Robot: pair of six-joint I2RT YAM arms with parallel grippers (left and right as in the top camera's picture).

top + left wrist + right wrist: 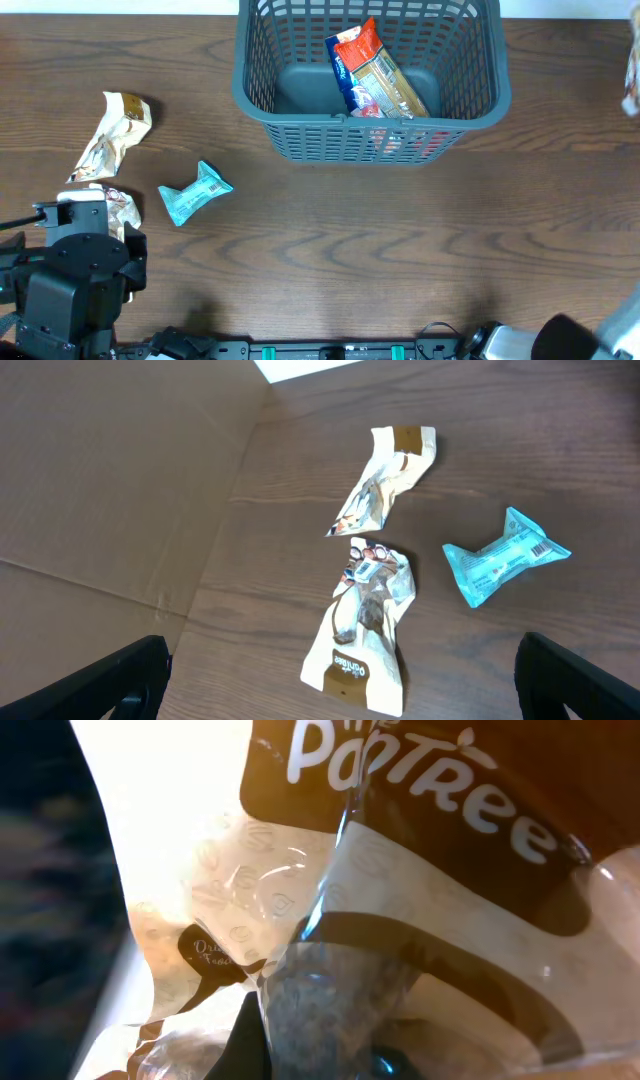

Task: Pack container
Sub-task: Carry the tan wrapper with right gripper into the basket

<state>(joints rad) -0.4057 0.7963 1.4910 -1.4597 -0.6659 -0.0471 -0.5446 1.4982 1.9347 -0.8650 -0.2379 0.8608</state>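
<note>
At the 12 o'clock edge of the table [400, 250], seen from overhead, sits the container [262, 95], upright, its open mouth facing the camera and its far rim cut off by the frame. Its long axis runs from 9 to 3 o'clock, and the flared rim is wider than the solid base. Inside, a blue packet and a red and tan one lie slanted from 11 to 5 o'clock, their lower ends against the near wall. Something red [410, 142] shows through the lattice of that wall.

Over at 8 o'clock, well apart from the container, the left gripper [340, 695] hangs with its fingers [110, 680] spread as wide as they go, holding nothing. Below it lies a crumpled cream-and-brown packet [362, 625], its long axis roughly 12 to 6 in the wrist view. A second, twisted cream packet [112, 135] lies just past it toward 12 o'clock, and a teal packet [195, 192] lies near both, toward 3 o'clock.

The right gripper [300, 1055] is pinched closed on a glossy brown-and-cream wrapper [420, 920] that fills its wrist view. A sliver of cream packet [632, 70] shows at the overhead's 3 o'clock edge, apart from the container.
</note>
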